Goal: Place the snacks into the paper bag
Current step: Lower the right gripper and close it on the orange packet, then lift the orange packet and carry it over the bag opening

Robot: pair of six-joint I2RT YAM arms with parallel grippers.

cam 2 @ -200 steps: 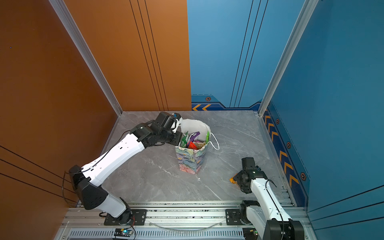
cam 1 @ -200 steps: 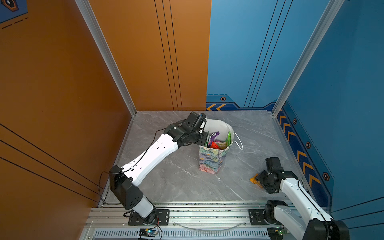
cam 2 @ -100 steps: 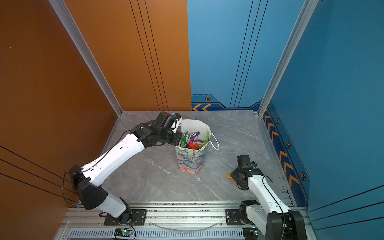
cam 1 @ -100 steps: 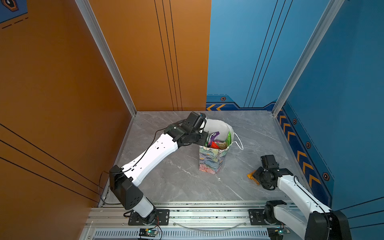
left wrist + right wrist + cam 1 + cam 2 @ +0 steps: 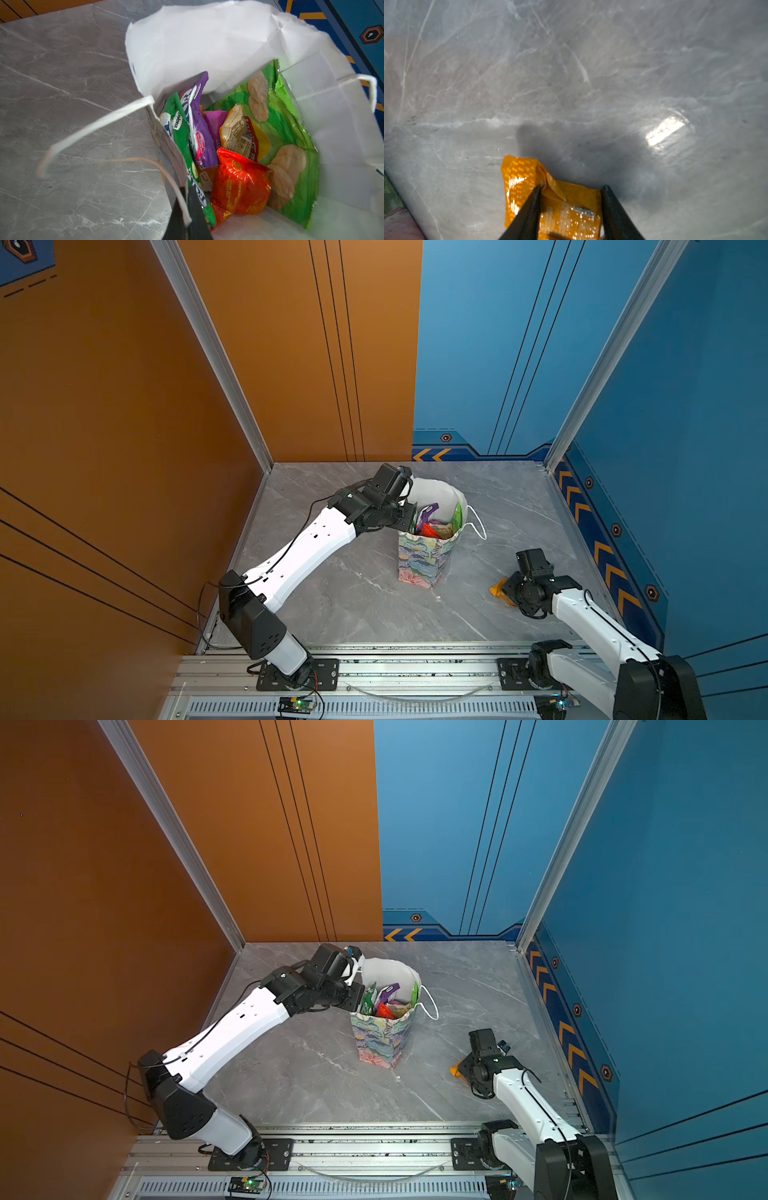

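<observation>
Gripping the one snack I see outside the bag, with the bag held open.

My left gripper [image 5: 188, 216] is clamped on the near rim of the tall floral-print paper bag [image 5: 420, 562], white inside, and its white cord handle [image 5: 93, 128] loops out beside the jaws. My right gripper [image 5: 572, 187] straddles the crinkly orange foil packet [image 5: 527, 176] lying on the grey marble table [image 5: 353, 593], well apart from the bag. The jaws are part-way in and they have closed on the packet. I judge it best to keep squeezing across the packet's middle, lift clear, then release over the open mouth with my left holding the wall back. I can read "SAVORIA" on the green packet [image 5: 178, 133]. The purple packet [image 5: 199, 124] has big white letters, seemingly "FOX". The big green crisp bag [image 5: 291, 128] carries a red-and-yellow badge like Lay's. The orange packet's print is too blurred to read.
</observation>
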